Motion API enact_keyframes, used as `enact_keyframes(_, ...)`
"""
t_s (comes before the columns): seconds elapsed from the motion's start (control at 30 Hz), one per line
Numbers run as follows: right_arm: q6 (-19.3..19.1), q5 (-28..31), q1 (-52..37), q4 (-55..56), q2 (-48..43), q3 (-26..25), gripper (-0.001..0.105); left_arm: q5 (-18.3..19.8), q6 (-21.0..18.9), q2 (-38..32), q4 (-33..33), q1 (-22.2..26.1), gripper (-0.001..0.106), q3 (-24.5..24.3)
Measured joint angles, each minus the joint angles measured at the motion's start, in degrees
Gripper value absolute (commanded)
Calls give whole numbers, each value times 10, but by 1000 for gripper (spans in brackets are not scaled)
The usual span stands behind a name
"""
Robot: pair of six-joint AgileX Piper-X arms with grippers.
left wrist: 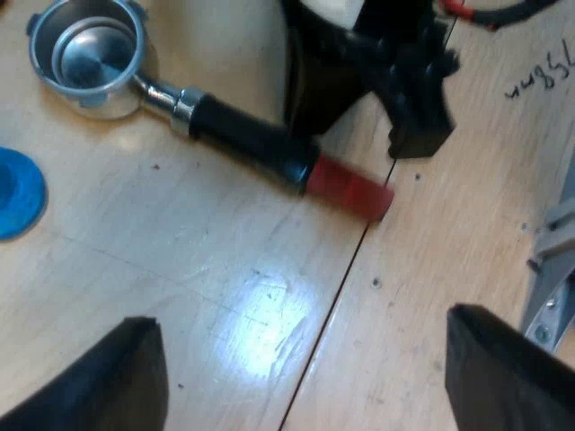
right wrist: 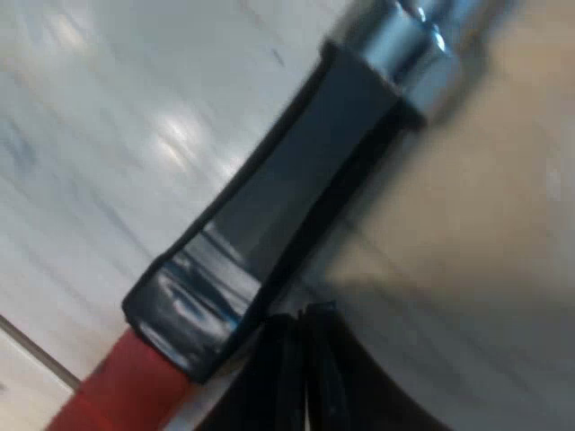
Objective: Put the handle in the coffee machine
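1. My left gripper [left wrist: 301, 323] hangs nearest the lens, its two black fingers [left wrist: 126, 377] spread wide with nothing between them, above the wooden table [left wrist: 225, 269]
2. The holder [left wrist: 207, 112] lies flat and loose on that table, well apart from my left gripper. Its metal cup [left wrist: 85, 54] faces up, and the dark handle [left wrist: 247, 135] runs from the cup to the red end [left wrist: 346, 189]
3. My right gripper [left wrist: 418, 126] is low over the table close by the red end. From the left wrist view I cannot tell whether it touches the handle
4. In the right wrist view, the right gripper [right wrist: 304, 328] has its fingers drawn together with only a thin seam between them, holding nothing. The tips sit just beside the handle [right wrist: 269, 206], near where the dark part meets the red end [right wrist: 117, 386]
5. At the handle's other end the shiny metal neck [right wrist: 422, 45] joins it to the cup
6. A blue tamper [left wrist: 13, 193] rests on the table near the metal cup, apart from it
7. Dark handwriting [left wrist: 539, 81] marks the wood beyond my right gripper, and a grey metal bracket [left wrist: 552, 287] stands close to one of my left fingers
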Motion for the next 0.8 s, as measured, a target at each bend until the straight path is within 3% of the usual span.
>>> enact_keyframes(0.13, 38, -15, 0, -54, 20, 0, 0, -8, -11, 0, 0, 0, 66, -9)
enact_keyframes(0.27, 68, -17, 0, -114, 43, -2, 0, -46, -15, 0, 2, 0, 66, -9)
enact_keyframes(0.5, 99, -15, 0, -242, 52, -3, 0, -47, -15, 0, 2, 0, 66, -9)
enact_keyframes(0.63, 100, -17, 0, -252, 53, -4, 0, -47, -15, 0, 2, 0, 66, -9)
enact_keyframes(0.8, 100, -19, 0, -182, 53, -5, 0, -47, -15, 0, 2, 0, 66, -9)
